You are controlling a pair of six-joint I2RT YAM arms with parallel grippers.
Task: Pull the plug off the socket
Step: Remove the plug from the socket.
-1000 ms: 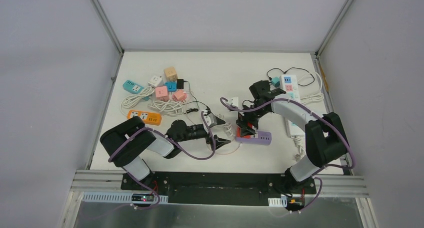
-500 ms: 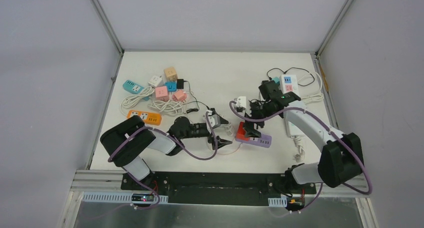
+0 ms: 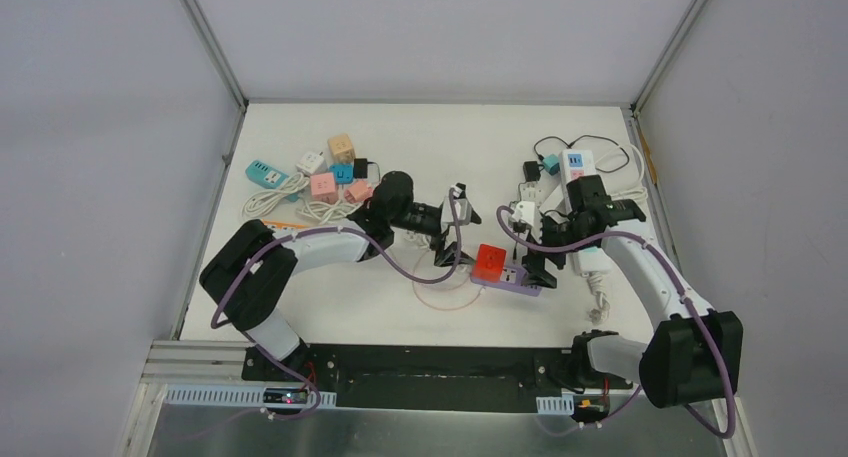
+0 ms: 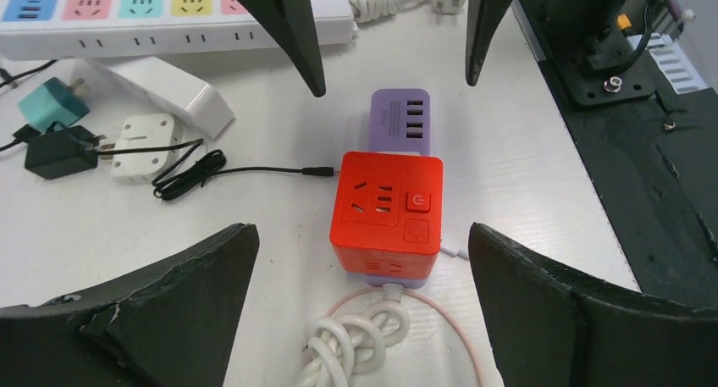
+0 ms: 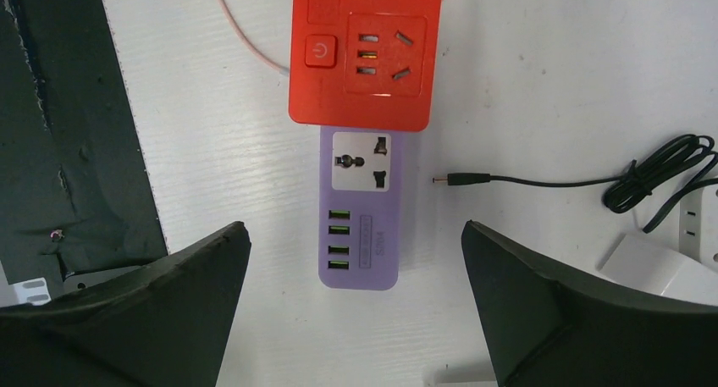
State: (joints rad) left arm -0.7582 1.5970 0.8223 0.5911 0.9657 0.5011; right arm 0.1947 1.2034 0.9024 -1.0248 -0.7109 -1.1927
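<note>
A red cube plug [image 3: 490, 261] sits on the left end of a purple socket strip [image 3: 519, 277] at mid-table. In the left wrist view the cube [image 4: 389, 209] covers the near end of the strip [image 4: 398, 116]. My left gripper [image 3: 452, 229] is open and empty, above and just left of the cube, its jaws spread wide either side [image 4: 360, 234]. My right gripper [image 3: 532, 245] is open and empty, over the strip's right end [image 5: 353, 228]. The right wrist view shows the cube [image 5: 364, 57] and the strip's USB ports [image 5: 360, 234].
A coiled white cord [image 4: 356, 345] and a thin pink cable leave the strip's left end. A loose black barrel-plug cable [image 5: 457, 181] lies beside it. A long white power strip [image 3: 580, 192] lies at right. Coloured cubes and strips [image 3: 322, 182] are piled at back left. The table's black front edge [image 4: 660, 192] is close.
My right gripper has lifted off the cube and strip and swung right. My left gripper has moved back and right, to the cube's left side. The cube stays on the strip.
</note>
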